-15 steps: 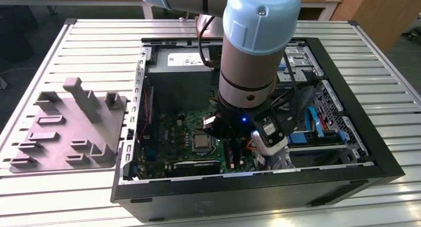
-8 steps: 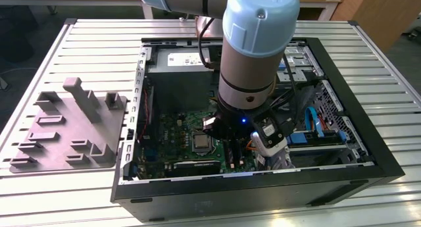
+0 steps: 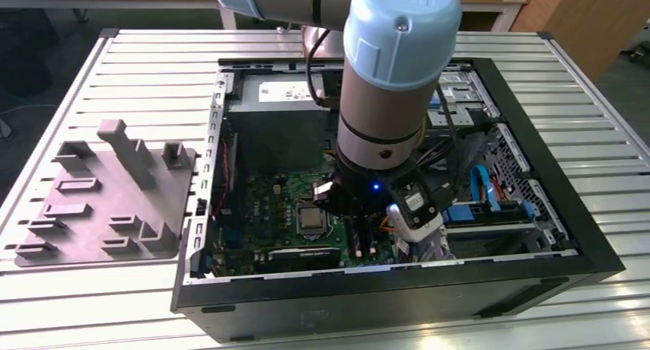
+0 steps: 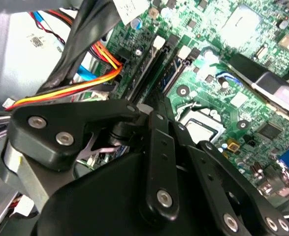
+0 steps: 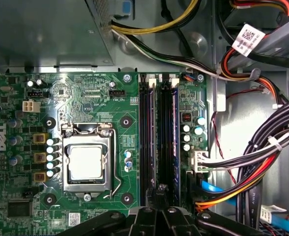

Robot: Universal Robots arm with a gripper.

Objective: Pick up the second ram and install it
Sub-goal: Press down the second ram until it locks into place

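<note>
End effector [image 5: 160, 196]: lowered inside open computer case [image 3: 568, 213], over the motherboard's [image 5: 85, 98] slot rails [image 5: 146, 137]; fingers shut, holding nothing. Second ram [image 5: 175, 137]: seated upright in a rail.

Barcode tag [image 5: 247, 39] on cable bundle [image 5: 282, 33]; motherboard [image 5: 85, 98] lettering too small.
</note>
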